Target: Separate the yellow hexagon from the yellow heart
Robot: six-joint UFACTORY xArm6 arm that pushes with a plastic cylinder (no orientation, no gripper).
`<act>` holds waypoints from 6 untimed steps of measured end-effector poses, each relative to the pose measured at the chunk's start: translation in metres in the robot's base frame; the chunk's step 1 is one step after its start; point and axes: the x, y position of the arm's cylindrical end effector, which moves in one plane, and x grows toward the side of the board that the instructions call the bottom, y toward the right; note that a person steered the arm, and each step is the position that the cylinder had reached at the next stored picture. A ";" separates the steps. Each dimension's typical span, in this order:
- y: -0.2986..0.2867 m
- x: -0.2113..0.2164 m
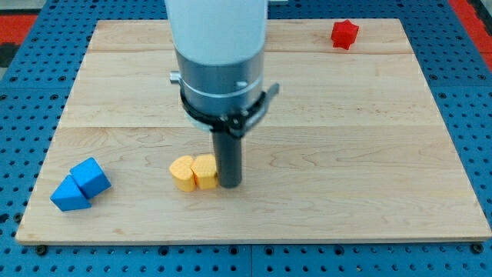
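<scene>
STATUS: not separated | hexagon (206, 171) touching heart (182, 173), near desk (346, 154) bottom edge | my tip (229, 184) just right of hexagon, apparently touching | claw: none fitted, state cannot be told | LEFT: entire separating push.

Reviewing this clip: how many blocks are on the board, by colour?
Yellow: 2, the yellow heart touching the yellow hexagon, with my tip against the hexagon's right side in the view.
Blue: 2, blue blocks touching each other at the view's lower left.
Red: 1, red star.
Total: 5
</scene>
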 end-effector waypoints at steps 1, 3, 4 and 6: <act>0.000 0.026; -0.086 0.029; -0.074 0.012; -0.010 -0.019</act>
